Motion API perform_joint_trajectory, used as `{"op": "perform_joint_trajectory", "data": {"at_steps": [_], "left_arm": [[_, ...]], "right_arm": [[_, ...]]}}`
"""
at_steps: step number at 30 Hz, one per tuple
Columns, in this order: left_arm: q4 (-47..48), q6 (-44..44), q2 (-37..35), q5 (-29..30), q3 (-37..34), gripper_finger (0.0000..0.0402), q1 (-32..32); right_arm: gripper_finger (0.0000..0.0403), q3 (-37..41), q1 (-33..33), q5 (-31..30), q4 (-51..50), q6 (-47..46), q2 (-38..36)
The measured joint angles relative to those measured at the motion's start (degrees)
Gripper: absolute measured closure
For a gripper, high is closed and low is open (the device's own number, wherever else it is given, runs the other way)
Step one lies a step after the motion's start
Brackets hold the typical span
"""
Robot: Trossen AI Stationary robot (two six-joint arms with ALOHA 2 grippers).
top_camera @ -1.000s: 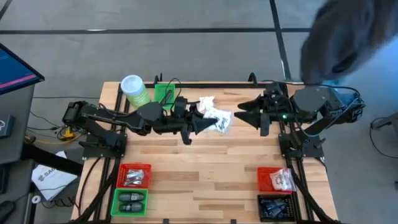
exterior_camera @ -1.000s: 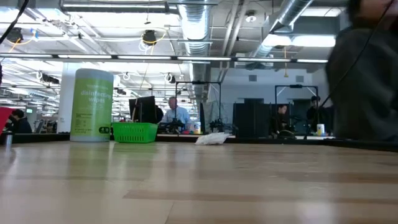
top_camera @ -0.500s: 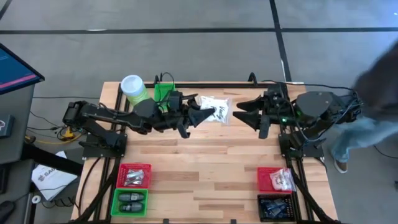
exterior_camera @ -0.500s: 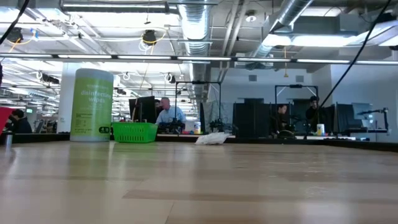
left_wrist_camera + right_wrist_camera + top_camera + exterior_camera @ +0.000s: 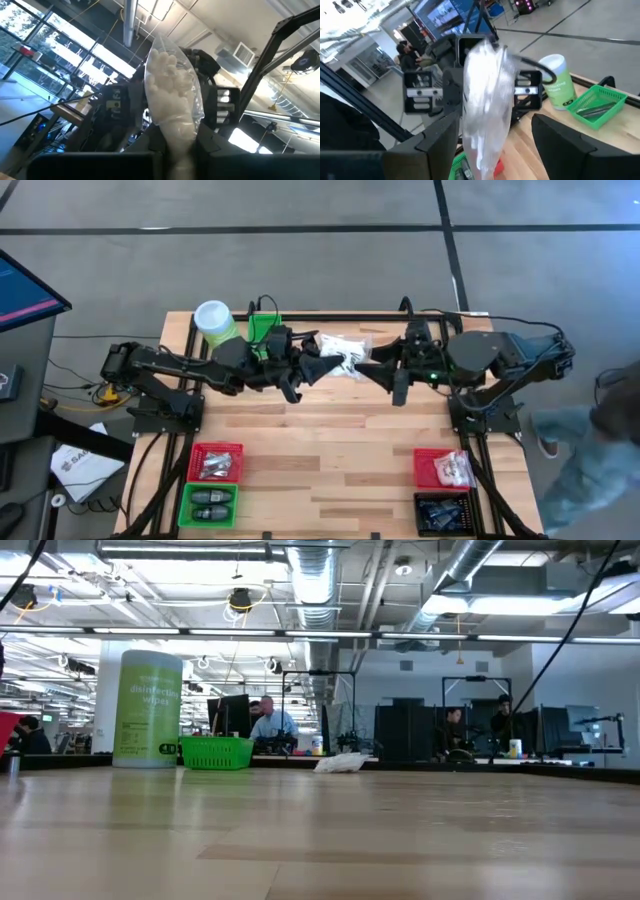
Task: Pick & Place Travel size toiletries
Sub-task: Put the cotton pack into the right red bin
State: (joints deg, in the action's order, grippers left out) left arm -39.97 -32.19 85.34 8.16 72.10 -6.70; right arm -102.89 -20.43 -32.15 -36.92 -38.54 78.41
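A clear plastic bag [image 5: 347, 354] stuffed with white travel size toiletries is held in the air above the far middle of the table. My left gripper [image 5: 322, 368] is shut on it from the left. In the left wrist view the bag [image 5: 172, 85] rises beyond the fingers. My right gripper [image 5: 374, 369] is open at the bag's right side. In its wrist view the blurred bag [image 5: 485, 100] stands between its two fingers [image 5: 440, 137]; I cannot tell whether they touch it. A white crinkly heap [image 5: 340, 762] lies on the table's far part. My left gripper pinches the bag's narrow gathered end [image 5: 181, 147] between its two fingers. It comes from the table's left, slanting upward. The full part of the bag stands out beyond the fingertips, tilted up and lifted clear of the table.
A green canister [image 5: 216, 325] and a green basket [image 5: 265, 330] stand at the far left. At the near left are a red bin [image 5: 215, 462] and a green bin [image 5: 210, 503], at the near right a red bin [image 5: 446, 468] and a black bin [image 5: 440, 513]. A person walks past on the right.
My left gripper has tipped upward, swinging the bag up and toward the far edge. My right gripper has moved toward the table's left until its open fingers flank the bag. A person beside the table's right has moved away.
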Motion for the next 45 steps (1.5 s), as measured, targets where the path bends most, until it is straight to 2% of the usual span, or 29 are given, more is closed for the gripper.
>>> {"op": "perform_joint_trajectory", "data": {"at_steps": [4,7,18,25,31,35,40,45], "left_arm": [[0.00,0.01,0.00,0.30,0.00,0.0377,-0.02],[0.05,0.00,0.00,0.33,0.00,0.0377,-0.02],[0.39,-0.17,0.00,0.38,0.00,0.0373,-0.02],[1.53,0.50,0.00,-0.52,0.00,0.0361,-0.02],[12.16,2.18,-2.77,0.53,0.09,0.0292,-0.02],[22.43,2.41,-6.06,4.49,0.00,0.0214,-0.04],[30.86,4.42,-9.79,8.32,0.00,0.0121,-0.04],[36.74,4.80,-12.65,10.20,0.00,0.0082,-0.04]], "right_arm": [[0.0171,-0.13,-0.08,-0.01,0.30,0.00,-0.33],[0.0197,-0.09,-0.21,-0.01,0.18,0.00,-0.38],[0.0387,-0.10,-0.56,0.01,0.15,1.62,-0.48],[0.0399,-0.09,-0.61,0.16,-0.65,1.66,-0.48],[0.0401,-0.02,-1.71,0.12,-2.00,0.02,-0.45],[0.0401,-0.02,-2.21,0.01,-4.85,-2.78,-0.48],[0.0402,-0.04,-2.48,1.28,-8.99,-8.24,-0.48],[0.0402,-0.04,-2.77,4.35,-17.39,-16.46,-0.48]]}}
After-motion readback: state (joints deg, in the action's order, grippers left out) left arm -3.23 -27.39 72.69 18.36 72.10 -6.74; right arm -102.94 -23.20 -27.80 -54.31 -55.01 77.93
